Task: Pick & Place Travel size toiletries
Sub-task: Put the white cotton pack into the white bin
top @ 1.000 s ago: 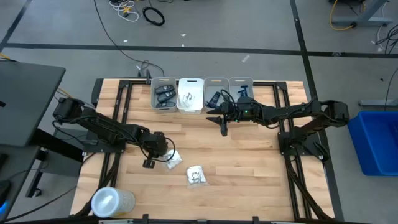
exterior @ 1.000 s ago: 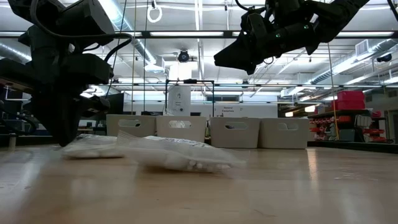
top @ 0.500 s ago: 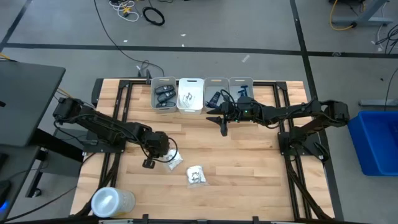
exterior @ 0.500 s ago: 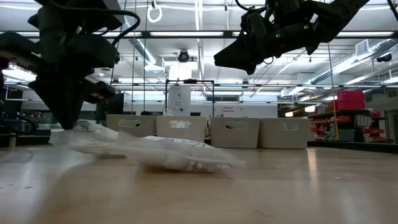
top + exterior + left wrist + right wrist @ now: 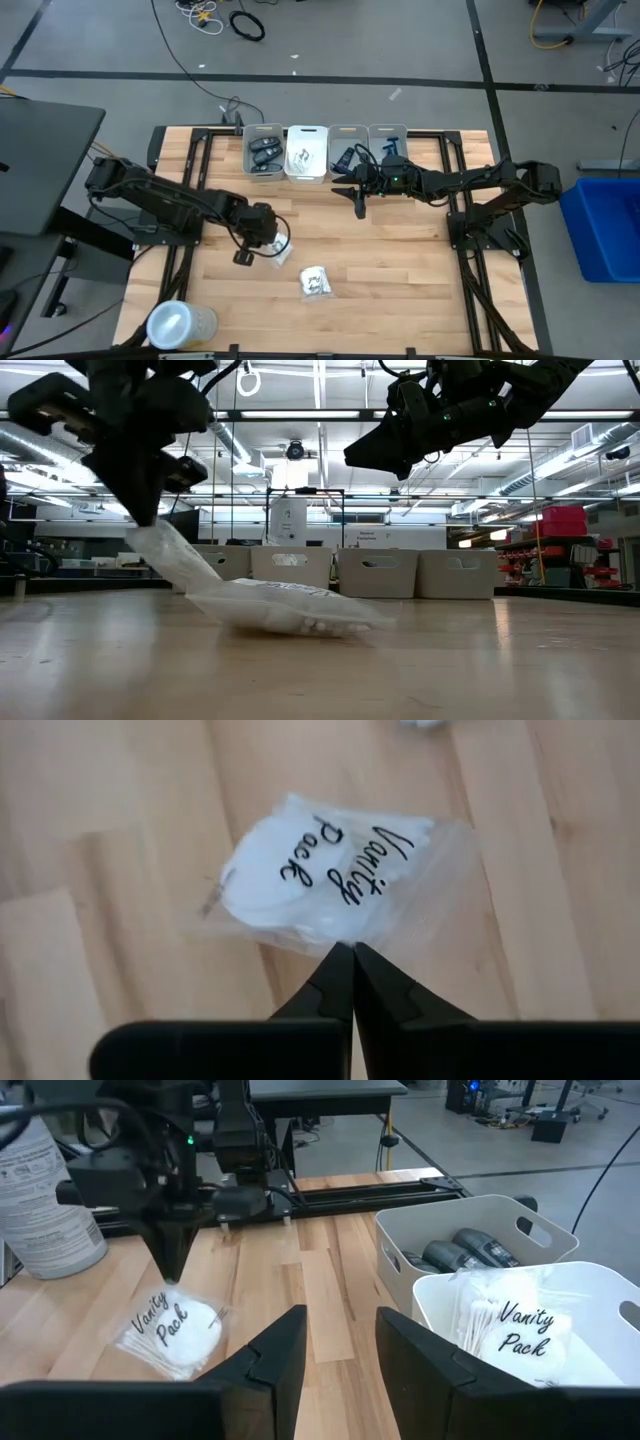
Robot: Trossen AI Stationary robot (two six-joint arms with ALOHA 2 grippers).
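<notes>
A white crinkly packet printed "Vanity Pack" (image 5: 320, 880) lies near the table's middle left (image 5: 280, 252). My left gripper (image 5: 345, 955) stands over it, shut on its edge. In the low view it slants down from that gripper (image 5: 142, 518). A second packet (image 5: 316, 282) lies flat nearer the near edge and hides the first one's lower end (image 5: 290, 615). My right gripper (image 5: 338, 1345) hovers open above the table in front of the bins (image 5: 358, 200), touching nothing. My left gripper pinches the packet's clear edge (image 5: 345, 942) between its two fingertips, coming from above and pointing down. That edge is raised (image 5: 150, 535). The packet hangs tilted below the fingers, and its white filled part (image 5: 175, 1330) is down at the table.
Several bins stand in a row at the far edge: a grey one with dark oval cases (image 5: 264, 152), a white one with a packet (image 5: 306, 152), and two more (image 5: 347, 140) (image 5: 388, 135). A white tub stands at the near left corner.
My left gripper has risen and drifted a little toward the table's right. The packet, flat on the table a second ago, now has its gripped edge lifted and slants down from the fingers. My right arm has kept still.
</notes>
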